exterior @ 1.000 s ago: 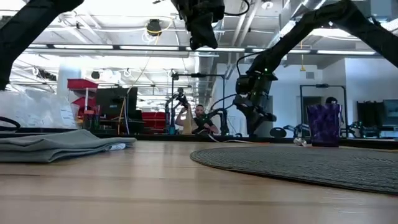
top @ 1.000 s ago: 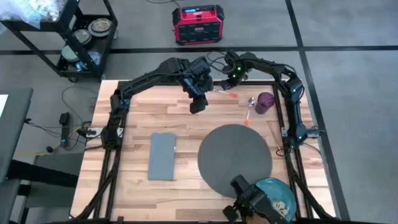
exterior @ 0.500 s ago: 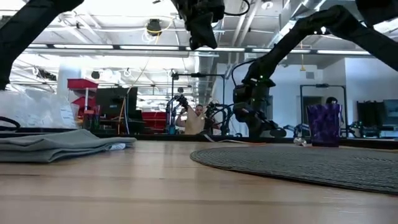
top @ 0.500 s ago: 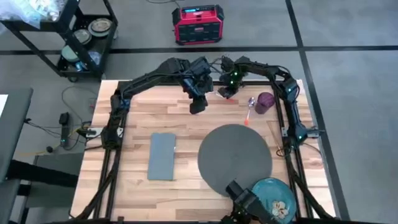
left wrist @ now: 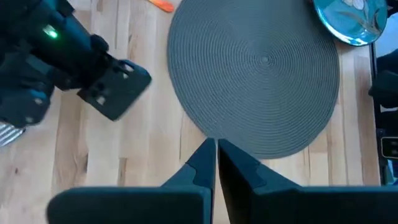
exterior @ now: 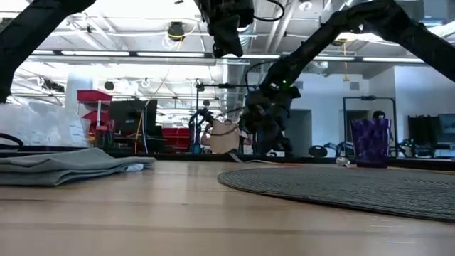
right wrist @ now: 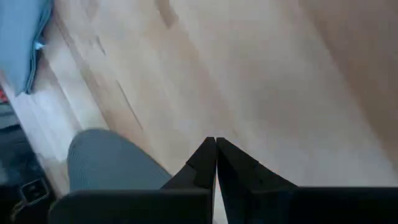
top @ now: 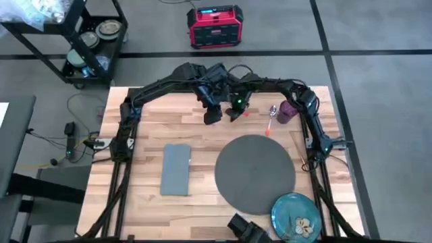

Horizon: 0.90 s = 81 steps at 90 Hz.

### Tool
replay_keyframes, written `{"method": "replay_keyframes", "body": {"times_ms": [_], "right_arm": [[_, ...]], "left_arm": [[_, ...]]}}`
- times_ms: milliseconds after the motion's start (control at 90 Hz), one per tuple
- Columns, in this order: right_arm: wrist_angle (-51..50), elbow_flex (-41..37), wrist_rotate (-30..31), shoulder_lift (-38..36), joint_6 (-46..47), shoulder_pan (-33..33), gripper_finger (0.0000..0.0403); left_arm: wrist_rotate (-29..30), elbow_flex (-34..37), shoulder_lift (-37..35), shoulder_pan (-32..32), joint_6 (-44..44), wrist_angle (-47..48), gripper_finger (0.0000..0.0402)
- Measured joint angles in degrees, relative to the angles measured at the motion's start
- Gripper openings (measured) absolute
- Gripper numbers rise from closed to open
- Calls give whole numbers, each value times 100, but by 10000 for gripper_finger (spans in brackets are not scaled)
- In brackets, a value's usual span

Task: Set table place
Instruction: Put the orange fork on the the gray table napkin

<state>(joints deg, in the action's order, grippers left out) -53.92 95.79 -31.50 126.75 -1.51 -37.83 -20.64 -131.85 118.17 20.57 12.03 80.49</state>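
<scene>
The right end effector, fingers pressed together and holding nothing, hangs over the desk. The plate lies far toward the near edge, beside the mat. The left end effector is also pinched empty.

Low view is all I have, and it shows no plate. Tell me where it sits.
Observer: The plate lies by the table's corner at the high view's bottom right, at the rim of the mat, not centred on it.
Operator: Report the left gripper's fingers.
Observer: The left gripper is shut with nothing between its fingers, looking down over the mat's edge.
Operator: Now find the spoon.
Observer: The spoon lies on the wood beside the cup, off the mat.
</scene>
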Motion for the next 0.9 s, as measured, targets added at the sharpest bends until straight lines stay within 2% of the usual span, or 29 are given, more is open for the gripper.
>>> {"method": "replay_keyframes", "body": {"times_ms": [289, 500, 778, 900], "right_arm": [[276, 0, 765, -82, 313, -696, 0], [212, -135, 789, -82, 515, -926, 0], [122, -380, 977, -97, 472, -634, 0], [215, -503, 455, -97, 471, -557, 0]], "left_arm": [[-2, 0, 0, -170, 57, 9, 0], [0, 0, 2, -176, 79, 15, 0], [0, 0, 4, -176, 79, 222, 0], [0, -1, 4, -178, 78, 269, 0]]}}
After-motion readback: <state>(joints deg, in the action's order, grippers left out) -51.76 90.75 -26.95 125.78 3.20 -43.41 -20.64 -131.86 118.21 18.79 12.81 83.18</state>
